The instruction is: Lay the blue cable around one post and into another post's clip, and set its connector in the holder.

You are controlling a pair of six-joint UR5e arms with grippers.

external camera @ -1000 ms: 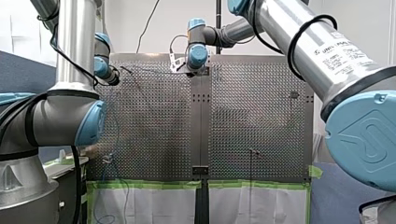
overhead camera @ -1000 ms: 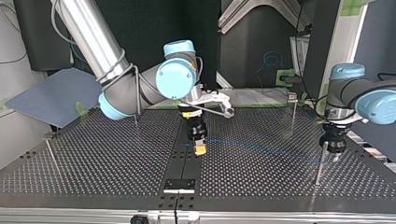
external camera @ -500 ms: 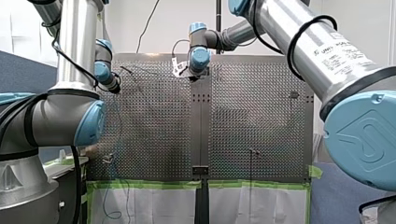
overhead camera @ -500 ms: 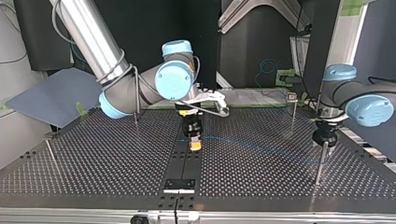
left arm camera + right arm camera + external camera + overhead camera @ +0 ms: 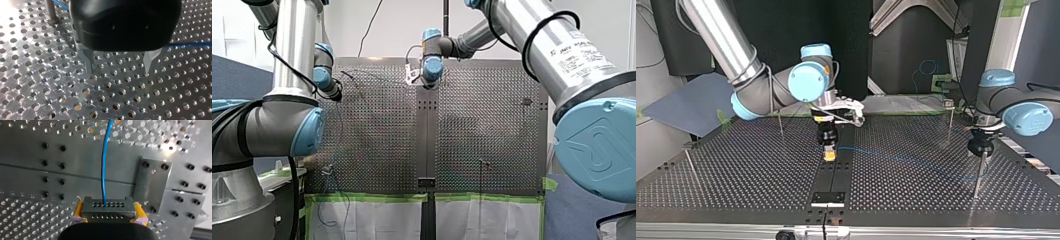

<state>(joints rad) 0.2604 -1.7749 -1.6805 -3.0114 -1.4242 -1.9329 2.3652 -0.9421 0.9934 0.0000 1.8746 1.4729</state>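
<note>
My right gripper (image 5: 108,213) gripped the connector (image 5: 107,206) between its yellow pads (image 5: 78,209), with the blue cable (image 5: 103,170) running straight ahead. My left gripper (image 5: 118,71) hung spread and empty over the worktop (image 5: 50,82), the cable passing behind it.

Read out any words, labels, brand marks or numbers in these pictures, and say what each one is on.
No text reads clearly.
Dark print on my right arm's silver tube, front view: a few lines, too blurred to read.
Raised curved emblem on that arm's large blue joint cap: a sign, no legible letters.
Dark grey connector block, right wrist view: rows of holes, no print.
</note>
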